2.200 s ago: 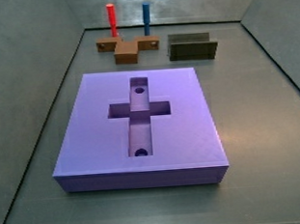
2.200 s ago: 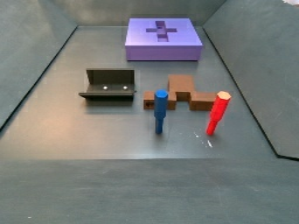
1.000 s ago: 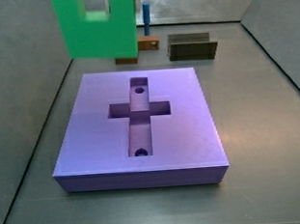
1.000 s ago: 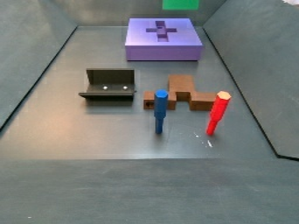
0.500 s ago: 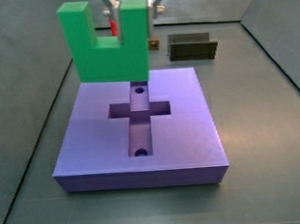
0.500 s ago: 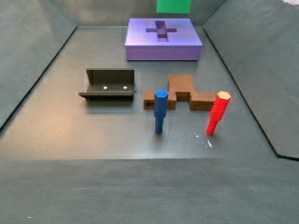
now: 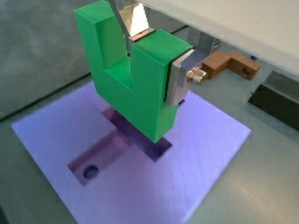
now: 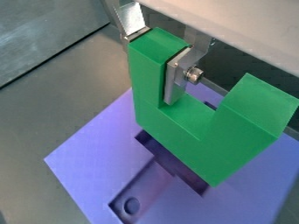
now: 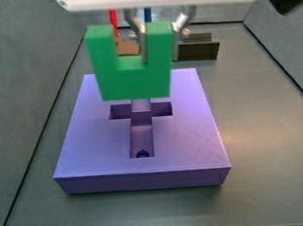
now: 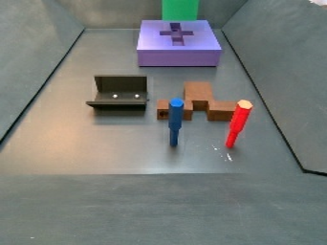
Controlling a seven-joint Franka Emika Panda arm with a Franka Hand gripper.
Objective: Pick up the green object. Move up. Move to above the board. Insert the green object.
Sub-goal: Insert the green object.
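Note:
The green object is a U-shaped piece with its prongs pointing up, hanging just above the cross-shaped recess of the purple board. My gripper is shut on one prong. Both wrist views show the silver fingers clamped on that prong, with the gripper over the green object and the board below it. In a side view only the bottom of the green object shows at the picture's top edge, over the board.
A dark olive box, a brown block, a blue peg and a red peg stand apart from the board. The olive box lies behind the board. Grey walls enclose the floor.
The green object came into view in the gripper, moved over the board and came down closer to the cross recess. Nothing else has moved.

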